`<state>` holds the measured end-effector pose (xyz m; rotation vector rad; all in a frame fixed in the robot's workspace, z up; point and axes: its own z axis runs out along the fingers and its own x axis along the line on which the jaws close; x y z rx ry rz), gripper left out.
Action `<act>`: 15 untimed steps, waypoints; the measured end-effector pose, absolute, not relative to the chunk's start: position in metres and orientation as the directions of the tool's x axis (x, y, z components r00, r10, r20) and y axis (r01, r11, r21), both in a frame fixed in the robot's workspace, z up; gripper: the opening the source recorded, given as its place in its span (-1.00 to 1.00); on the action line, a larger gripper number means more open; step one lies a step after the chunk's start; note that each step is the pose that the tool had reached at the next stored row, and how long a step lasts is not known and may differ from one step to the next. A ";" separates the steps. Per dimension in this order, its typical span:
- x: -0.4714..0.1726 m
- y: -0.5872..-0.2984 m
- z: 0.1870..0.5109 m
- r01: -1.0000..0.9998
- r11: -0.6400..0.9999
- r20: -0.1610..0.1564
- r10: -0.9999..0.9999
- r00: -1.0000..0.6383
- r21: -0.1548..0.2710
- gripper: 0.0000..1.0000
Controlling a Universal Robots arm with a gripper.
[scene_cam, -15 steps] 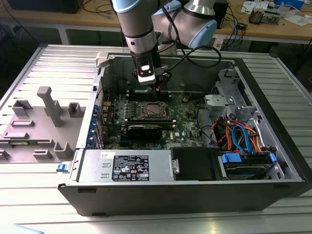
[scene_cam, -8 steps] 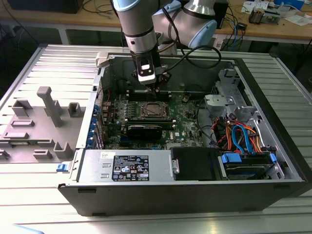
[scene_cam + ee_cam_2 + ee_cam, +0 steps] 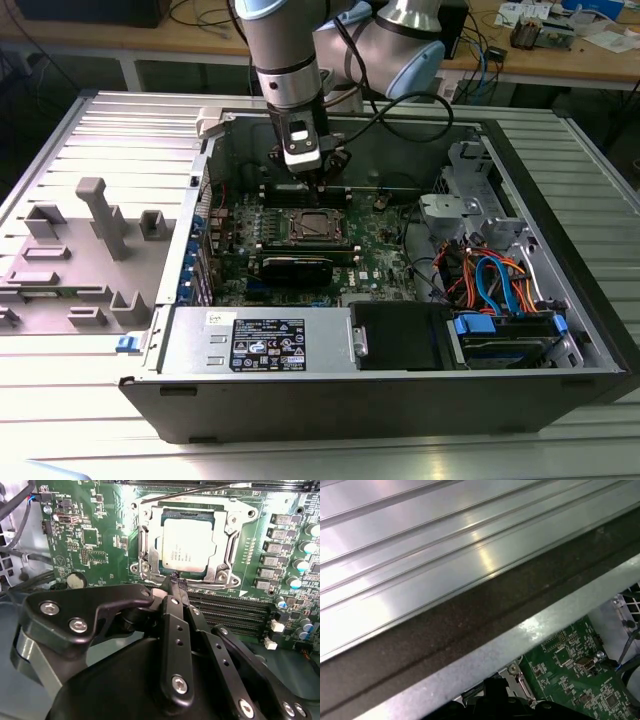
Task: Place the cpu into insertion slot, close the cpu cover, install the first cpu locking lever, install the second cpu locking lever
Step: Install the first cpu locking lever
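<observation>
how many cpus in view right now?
1. The cpu sits in the insertion slot on the motherboard, showing through the cpu cover cut-out, close to the gripper. Any other could be hidden behind the arm.

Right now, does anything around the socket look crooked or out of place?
Nothing looks damaged. The cpu lies flat and square under the closed cpu cover. One oddity: a thin rod slants past the edge of the insertion slot opposite the gripper, possibly an unlatched lever.
</observation>
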<state>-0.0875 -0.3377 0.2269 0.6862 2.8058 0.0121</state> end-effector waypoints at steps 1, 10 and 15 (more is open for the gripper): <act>-0.088 -0.338 0.227 0.453 0.889 -0.241 0.455 -0.857 0.067 -0.79; -0.088 -0.338 0.226 0.419 0.906 -0.216 0.421 -0.881 0.056 -0.79; -0.088 -0.338 0.226 0.375 0.926 -0.213 0.377 -0.901 0.055 -0.79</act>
